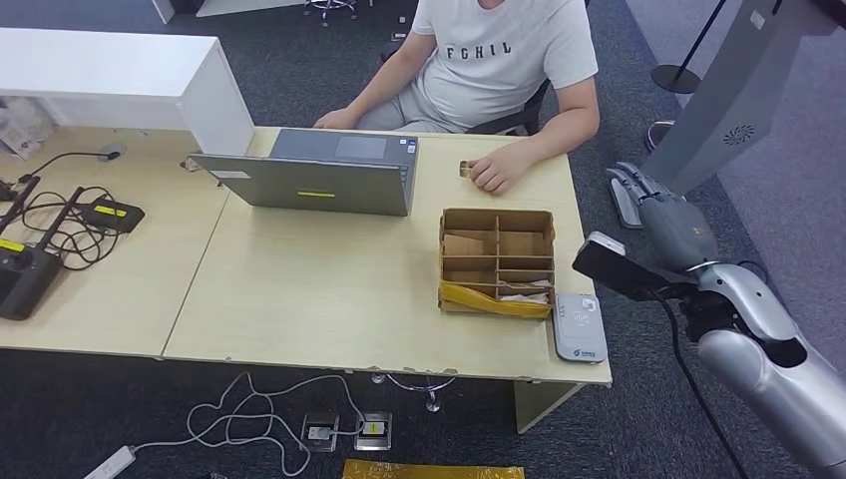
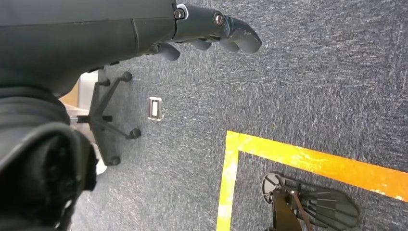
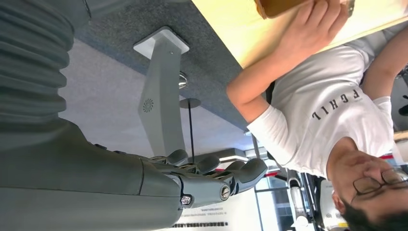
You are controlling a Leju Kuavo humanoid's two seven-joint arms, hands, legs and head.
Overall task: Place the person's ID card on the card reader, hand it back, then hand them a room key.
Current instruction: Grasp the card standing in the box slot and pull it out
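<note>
right hand (image 1: 646,198) fingers (image 3: 240,172) apparently extended, holding nothing.

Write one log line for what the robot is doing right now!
right hand: raised beside desk, holds nothing | left hand: hanging over carpet, holds nothing | card: on desk at person's hand | card reader: bare

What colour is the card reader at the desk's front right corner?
Light grey, a flat rounded-rectangle card reader; the head view shows it best.
</note>
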